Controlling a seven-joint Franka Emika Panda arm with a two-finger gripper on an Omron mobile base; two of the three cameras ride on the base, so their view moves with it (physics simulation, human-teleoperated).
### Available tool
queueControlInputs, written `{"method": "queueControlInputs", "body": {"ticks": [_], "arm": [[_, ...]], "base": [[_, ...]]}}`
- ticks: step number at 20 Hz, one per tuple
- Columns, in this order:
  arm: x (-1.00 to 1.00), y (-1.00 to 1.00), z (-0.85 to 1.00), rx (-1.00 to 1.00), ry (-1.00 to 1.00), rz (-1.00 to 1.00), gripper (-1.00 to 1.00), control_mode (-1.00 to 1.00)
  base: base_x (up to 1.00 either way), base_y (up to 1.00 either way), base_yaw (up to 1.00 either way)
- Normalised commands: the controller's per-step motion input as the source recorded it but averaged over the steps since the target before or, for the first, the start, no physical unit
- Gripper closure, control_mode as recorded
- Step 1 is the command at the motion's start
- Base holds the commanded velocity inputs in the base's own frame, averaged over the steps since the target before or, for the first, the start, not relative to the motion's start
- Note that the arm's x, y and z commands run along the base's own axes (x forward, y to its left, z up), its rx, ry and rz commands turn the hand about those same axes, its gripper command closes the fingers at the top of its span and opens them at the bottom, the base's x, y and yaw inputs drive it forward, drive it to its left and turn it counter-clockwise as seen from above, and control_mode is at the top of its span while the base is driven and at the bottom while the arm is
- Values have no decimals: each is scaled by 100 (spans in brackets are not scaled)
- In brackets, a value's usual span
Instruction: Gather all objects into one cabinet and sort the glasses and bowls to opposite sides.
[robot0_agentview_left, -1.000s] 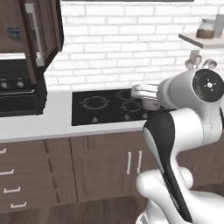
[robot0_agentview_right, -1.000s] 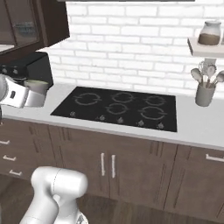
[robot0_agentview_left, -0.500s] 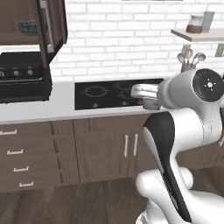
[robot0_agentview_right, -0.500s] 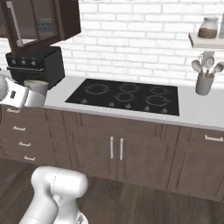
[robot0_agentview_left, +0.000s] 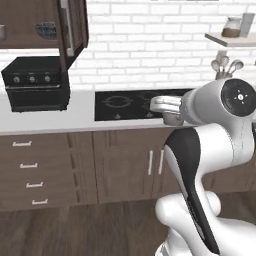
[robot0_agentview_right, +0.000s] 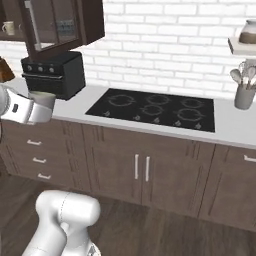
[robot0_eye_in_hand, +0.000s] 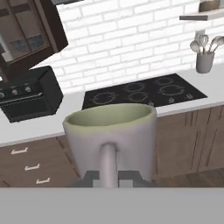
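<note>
Pale grey-green cup upright in my pincer, jaws clamped on handle, rim level so it rides steady. Carried off counter, in front of hob. Cabinet up left, door swung open, bowl inside. Judgement: transit step, cup bound for shelf side opposite bowl.

A home kitchen is showing here: a black five-burner cooktop is sitting in a pale grey countertop, dark brown wooden base cabinets are standing below, a white brick wall is running behind, and a black countertop oven is resting nearby.
</note>
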Motion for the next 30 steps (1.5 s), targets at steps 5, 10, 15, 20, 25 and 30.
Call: {"method": "queueControlInputs", "body": {"ticks": [5,10,15,20,25,30], "arm": [[0,0,0,0,0,0,100,100],[0,0,0,0,0,0,100,100],[0,0,0,0,0,0,100,100],[0,0,0,0,0,0,100,100],[0,0,0,0,0,0,100,100],[0,0,0,0,0,0,100,100]], "base": [[-47,100,15],[-34,99,14],[59,98,13],[76,99,13],[96,62,6],[100,34,5]]}}
